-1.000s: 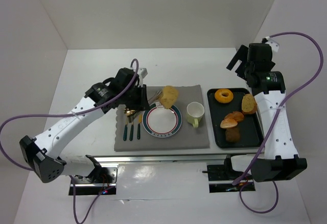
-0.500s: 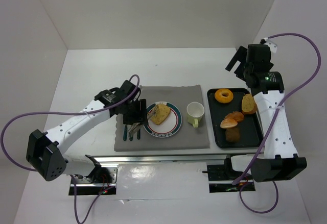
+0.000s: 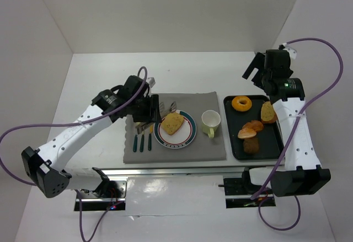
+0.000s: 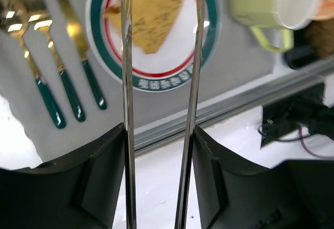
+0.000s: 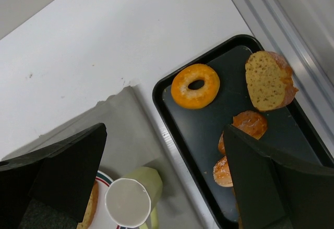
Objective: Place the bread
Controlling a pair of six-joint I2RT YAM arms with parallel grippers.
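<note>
On the grey mat [image 3: 209,149], a plate [image 3: 191,135] with a striped rim carries the toast slice [image 3: 172,124], lying flat near its centre. A green cup [image 3: 210,122] stands upright just right of the plate. Beside the mat, a black tray [image 3: 273,138] holds a doughnut [image 3: 241,103], a rounded bread slice [image 3: 268,112], orange rolls [image 3: 251,129] and the dark brown chunk [image 3: 251,145]. The left gripper [image 3: 165,108] hovers at the plate's far-left rim, fingers apart and holding nothing. The right gripper [image 3: 255,70], also spread, hangs beyond the tray.

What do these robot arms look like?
The left arm and right arm have white shells, black joints and looping purple cables. The left gripper carries long shiny metal fingers; the right gripper is blocky black.
</note>
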